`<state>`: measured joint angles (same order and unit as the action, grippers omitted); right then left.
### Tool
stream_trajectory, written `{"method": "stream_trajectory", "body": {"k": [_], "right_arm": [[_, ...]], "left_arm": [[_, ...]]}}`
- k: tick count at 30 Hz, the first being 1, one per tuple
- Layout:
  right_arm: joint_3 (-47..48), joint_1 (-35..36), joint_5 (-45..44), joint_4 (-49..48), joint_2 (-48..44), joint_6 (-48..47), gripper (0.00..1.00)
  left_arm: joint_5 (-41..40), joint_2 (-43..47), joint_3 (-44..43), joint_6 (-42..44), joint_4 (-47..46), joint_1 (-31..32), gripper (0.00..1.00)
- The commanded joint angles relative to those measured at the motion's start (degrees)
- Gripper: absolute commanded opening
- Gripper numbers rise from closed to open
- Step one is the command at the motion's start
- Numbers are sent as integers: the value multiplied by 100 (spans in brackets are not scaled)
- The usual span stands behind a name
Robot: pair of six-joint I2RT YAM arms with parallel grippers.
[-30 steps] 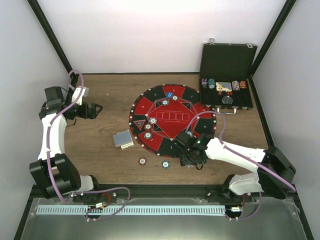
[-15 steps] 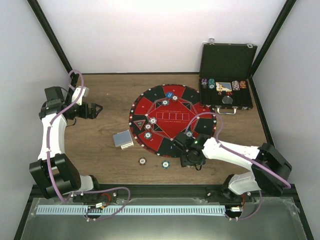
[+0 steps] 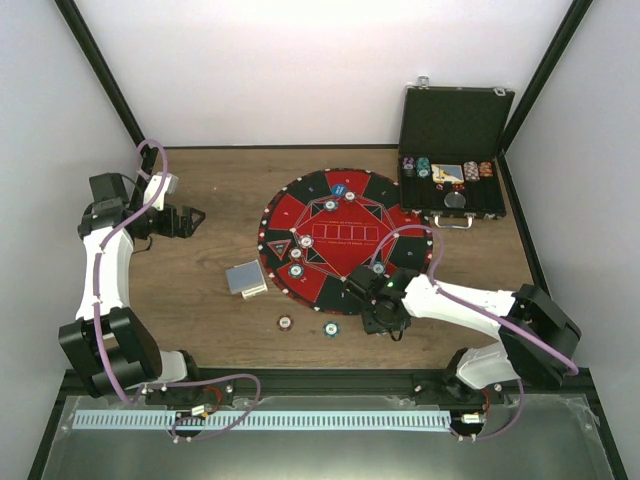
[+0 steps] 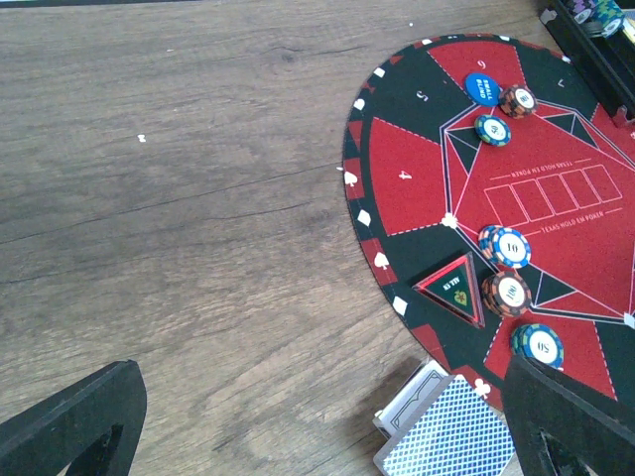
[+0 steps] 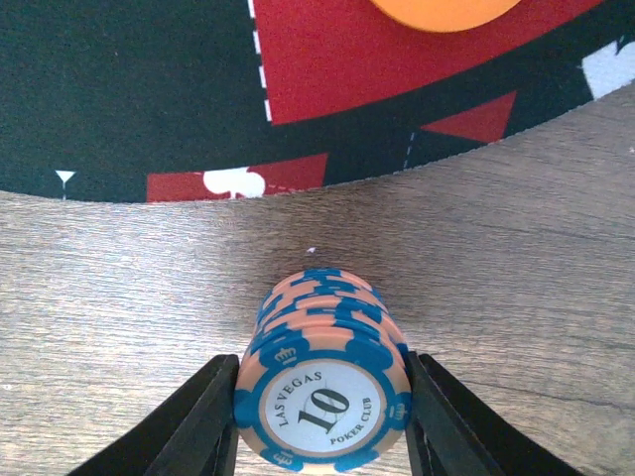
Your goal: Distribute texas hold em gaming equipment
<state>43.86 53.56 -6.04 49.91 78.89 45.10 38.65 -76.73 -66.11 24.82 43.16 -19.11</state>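
R pincer clenched on a stack of orange-and-blue "10" chips, pads touching both sides. Stack is on bare worktop, just off the round mat at its 5 o'clock edge. Orange button lies on the mat just beyond. L pincer released wide, nothing btwn fingers, well apart at mat's 9 o'clock. Card deck just beside mat rim at 8 o'clock. Two loose chips off mat at approx 6–7 o'clock.

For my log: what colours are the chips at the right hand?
Orange chips with blue stripes; right wrist view.
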Motion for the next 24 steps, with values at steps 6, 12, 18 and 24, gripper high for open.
{"method": "stream_trajectory", "body": {"k": [6,12,18,24], "right_arm": [[-5,62,-99,48,12,113,27],[339,66,-266,367,-209,163,17],[1255,-122,-682,689,-112,-115,18],[2426,-1021,-686,217,536,-1201,18]], "left_arm": [[33,81,-91,126,-4,-31,100],[32,88,-94,128,-11,-31,100],[54,87,-104,110,-8,-31,100],[45,97,-104,115,14,-32,100]]}}
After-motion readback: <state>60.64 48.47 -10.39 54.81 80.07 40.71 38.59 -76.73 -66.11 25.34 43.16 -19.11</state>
